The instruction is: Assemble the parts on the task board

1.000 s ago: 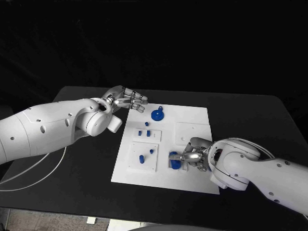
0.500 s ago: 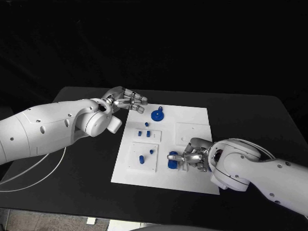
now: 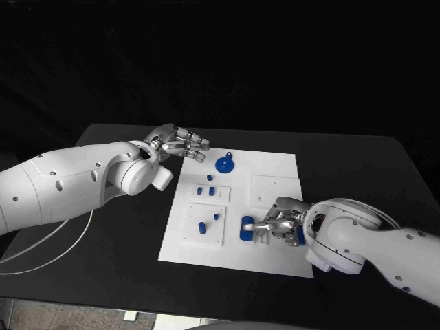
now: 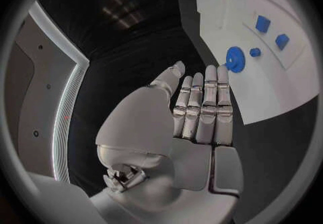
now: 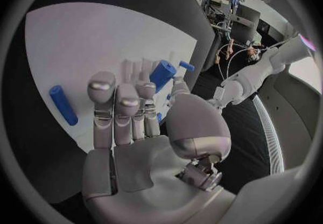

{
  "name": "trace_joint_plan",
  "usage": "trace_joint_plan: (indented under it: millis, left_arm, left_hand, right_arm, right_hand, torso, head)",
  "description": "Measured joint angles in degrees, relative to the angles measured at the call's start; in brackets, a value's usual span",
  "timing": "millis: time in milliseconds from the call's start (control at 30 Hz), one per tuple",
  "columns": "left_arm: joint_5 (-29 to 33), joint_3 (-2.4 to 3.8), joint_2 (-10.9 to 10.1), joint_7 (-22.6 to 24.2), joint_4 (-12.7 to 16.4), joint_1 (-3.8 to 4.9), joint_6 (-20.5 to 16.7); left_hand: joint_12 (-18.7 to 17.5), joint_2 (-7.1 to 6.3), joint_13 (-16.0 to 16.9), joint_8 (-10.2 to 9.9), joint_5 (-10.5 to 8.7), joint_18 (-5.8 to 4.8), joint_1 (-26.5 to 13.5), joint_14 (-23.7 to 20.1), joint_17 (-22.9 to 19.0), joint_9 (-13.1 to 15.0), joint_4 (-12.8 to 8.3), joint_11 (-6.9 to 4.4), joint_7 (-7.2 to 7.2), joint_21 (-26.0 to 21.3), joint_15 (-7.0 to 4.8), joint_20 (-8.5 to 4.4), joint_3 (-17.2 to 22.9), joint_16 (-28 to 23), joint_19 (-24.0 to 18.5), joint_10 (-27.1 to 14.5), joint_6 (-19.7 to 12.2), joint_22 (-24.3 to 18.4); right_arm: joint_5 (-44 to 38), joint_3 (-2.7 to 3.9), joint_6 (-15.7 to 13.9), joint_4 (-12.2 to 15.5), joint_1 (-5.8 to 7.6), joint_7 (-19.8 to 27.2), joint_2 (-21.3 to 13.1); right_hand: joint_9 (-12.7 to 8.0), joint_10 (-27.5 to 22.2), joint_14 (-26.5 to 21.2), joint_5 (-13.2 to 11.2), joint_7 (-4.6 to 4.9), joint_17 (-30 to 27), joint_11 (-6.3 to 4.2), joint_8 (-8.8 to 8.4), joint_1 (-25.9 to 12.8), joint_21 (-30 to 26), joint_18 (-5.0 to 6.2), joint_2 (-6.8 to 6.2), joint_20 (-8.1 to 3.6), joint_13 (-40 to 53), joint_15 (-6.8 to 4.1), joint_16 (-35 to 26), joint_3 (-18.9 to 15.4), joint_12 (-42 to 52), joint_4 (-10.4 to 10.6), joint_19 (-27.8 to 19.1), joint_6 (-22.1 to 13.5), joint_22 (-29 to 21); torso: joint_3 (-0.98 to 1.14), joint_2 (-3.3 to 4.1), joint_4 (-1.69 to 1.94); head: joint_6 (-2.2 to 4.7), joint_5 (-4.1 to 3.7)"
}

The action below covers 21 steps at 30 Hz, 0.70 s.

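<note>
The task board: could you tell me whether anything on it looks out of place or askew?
Nothing looks damaged or spilled. The task board lies flat on the table. One blue cylinder lies loose on its side on the white surface, beside the right hand, not standing in any slot, likely just not yet assembled.

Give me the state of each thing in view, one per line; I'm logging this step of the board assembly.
task board: flat on the table, several blue parts on it.
left hand: holds nothing, fingers apart, over the board's far left corner.
right hand: holds nothing, a blue cylinder at its fingertips.
round blue part: on the board's far end.
loose blue peg: lying flat on the board.
</note>
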Motion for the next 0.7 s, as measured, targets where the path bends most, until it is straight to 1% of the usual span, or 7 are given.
trace_joint_plan:
  millis: [67, 100, 167, 233, 433, 600, 700]
  left_arm:
    - [-0.02, -0.01, -0.05, -0.04, 0.00, 0.00, 0.03]
    - [-0.02, -0.01, -0.07, -0.06, 0.00, 0.00, 0.04]
    - [-0.04, -0.01, -0.10, -0.10, 0.00, 0.00, 0.07]
    - [-0.05, -0.02, -0.12, -0.13, 0.01, 0.00, 0.10]
    - [-0.11, -0.04, -0.15, -0.23, 0.04, 0.00, 0.22]
    - [-0.14, -0.05, -0.20, -0.31, 0.05, 0.00, 0.30]
    - [-0.16, -0.05, -0.20, -0.34, 0.07, 0.00, 0.33]
  left_hand:
    - [0.00, 0.00, 0.00, 0.00, 0.00, 0.00, 0.00, 0.00, 0.00, 0.00, 0.00, 0.00, 0.00, 0.00, 0.00, 0.00, 0.00, 0.00, 0.00, 0.00, 0.00, 0.00]
    - [0.00, 0.00, 0.00, 0.00, 0.00, 0.00, 0.00, 0.00, 0.00, 0.00, 0.00, 0.00, 0.00, 0.00, 0.00, 0.00, 0.00, 0.00, 0.00, 0.00, 0.00, 0.00]
    - [0.00, 0.00, 0.00, 0.00, 0.00, 0.00, 0.00, 0.00, 0.00, 0.00, 0.00, 0.00, 0.00, 0.00, 0.00, 0.00, 0.00, 0.00, 0.00, 0.00, 0.00, 0.00]
    - [0.00, 0.00, 0.00, 0.00, 0.00, 0.00, 0.00, 0.00, 0.00, 0.00, 0.00, 0.00, 0.00, 0.00, 0.00, 0.00, 0.00, 0.00, 0.00, 0.00, 0.00, 0.00]
    - [0.00, 0.00, 0.00, 0.00, 0.00, 0.00, 0.00, 0.00, 0.00, 0.00, 0.00, 0.00, 0.00, 0.00, 0.00, 0.00, 0.00, 0.00, 0.00, 0.00, 0.00, 0.01]
    - [0.00, 0.00, 0.00, 0.00, 0.00, 0.00, 0.00, 0.00, 0.00, 0.00, 0.00, 0.00, 0.00, 0.00, 0.00, 0.00, 0.00, 0.00, 0.00, 0.00, 0.00, 0.01]
    - [0.00, 0.00, 0.00, 0.00, 0.00, 0.00, 0.00, 0.00, 0.00, 0.00, 0.00, 0.00, 0.00, 0.00, 0.00, 0.00, 0.00, 0.00, 0.00, 0.00, 0.00, 0.01]
  right_arm:
    - [0.59, 0.05, 0.01, 0.13, -0.01, 0.60, -0.19]
    - [0.80, 0.07, 0.03, 0.17, -0.01, 0.83, -0.25]
    - [1.26, 0.10, 0.16, 0.23, -0.01, 1.37, -0.41]
    - [1.60, 0.11, 0.32, 0.27, -0.01, 1.75, -0.49]
    - [2.24, 0.14, 1.12, 0.31, -0.03, 2.51, -0.55]
    - [2.24, 0.15, 1.60, 0.30, -0.03, 2.60, -0.46]
    - [2.04, 0.16, 1.64, 0.20, -0.03, 2.48, -0.35]
  right_hand:
    - [0.00, 0.00, 0.00, 0.00, 0.00, 0.00, 0.00, 0.00, 0.06, 0.00, 0.00, -0.74, 0.00, 0.00, 0.00, 0.00, 0.46, 0.00, -0.16, 0.00, 0.00, 0.00]
    - [0.00, 0.00, 0.00, 0.00, 0.00, 0.00, 0.00, 0.00, 0.62, 0.00, 0.00, -1.52, 0.00, 0.00, 0.00, 0.00, 1.07, 0.00, -0.47, 0.00, 0.00, 0.00]
    - [0.00, 0.00, 0.00, 0.00, 0.00, 0.00, 0.00, 0.00, 1.58, 0.00, 0.01, -2.45, 0.00, 0.00, 0.00, 0.00, 1.57, 0.00, -0.98, 0.00, 0.00, 0.00]
    - [0.00, 0.00, 0.00, 0.41, 0.00, 0.00, 0.00, 0.00, 2.50, 0.00, 0.01, -3.06, 0.00, 0.00, 0.00, 0.00, 2.10, 0.00, -1.57, 0.00, 0.00, 0.00]
    - [0.00, 0.00, 0.00, 1.12, 0.00, 0.03, 0.00, 0.00, 4.61, 0.00, 0.01, -3.18, 0.00, 0.02, 0.00, 0.00, 3.77, 0.23, -3.69, 0.00, 0.00, -0.01]
    - [0.01, 0.00, 0.00, 0.61, 0.00, 0.17, 0.01, 0.01, 5.48, 0.00, 0.00, -3.46, 0.00, 0.02, 0.00, 0.00, 8.25, 0.23, -4.74, 0.00, 0.00, -0.01]
    - [0.09, 0.00, 0.00, -0.29, 0.00, 0.31, 0.01, 0.04, 5.94, 0.00, 0.01, -3.01, 0.00, 0.02, 0.00, 0.00, 10.58, 0.23, -5.24, 0.00, 0.00, -0.01]
  torso:
    - [-0.01, 0.00, 0.00]
    - [-0.01, 0.01, 0.00]
    - [-0.03, 0.01, 0.00]
    - [-0.03, 0.01, 0.00]
    - [-0.07, 0.01, 0.03]
    - [-0.11, 0.00, 0.04]
    - [-0.11, -0.01, 0.05]
  head:
    - [0.01, 0.00]
    - [0.01, 0.00]
    - [-0.04, 0.00]
    - [-0.07, 0.00]
    - [-0.11, -0.05]
    - [-0.18, -0.13]
    - [-0.21, -0.13]
